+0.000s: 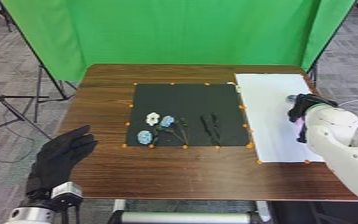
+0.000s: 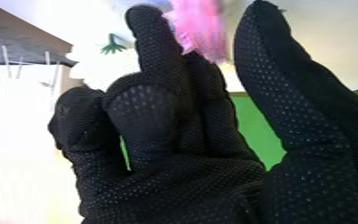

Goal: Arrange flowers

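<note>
My left hand (image 1: 58, 154) is open at the table's left front edge, holding nothing. On the right, my right hand (image 1: 302, 109) is over the white sheet (image 1: 269, 110), beside a small blue item (image 1: 291, 98) and partly covering something pink (image 1: 301, 123). In the right wrist view, my right hand (image 2: 171, 165) has loosely bent fingers and the thumb apart from them; a pink petalled thing (image 2: 198, 27) shows by the fingertips. A white flower (image 1: 152, 118), a blue flower (image 1: 167, 121), another blue flower (image 1: 144, 137) and dark stems (image 1: 209, 127) lie on the black mat (image 1: 184, 95).
Orange dots mark the edges of the mat and sheet. The brown table (image 1: 175, 175) has bare wood along its front and left. A green backdrop (image 1: 189, 37) stands behind it. In the right wrist view, a small green leafy piece (image 2: 113, 46) shows past the fingers.
</note>
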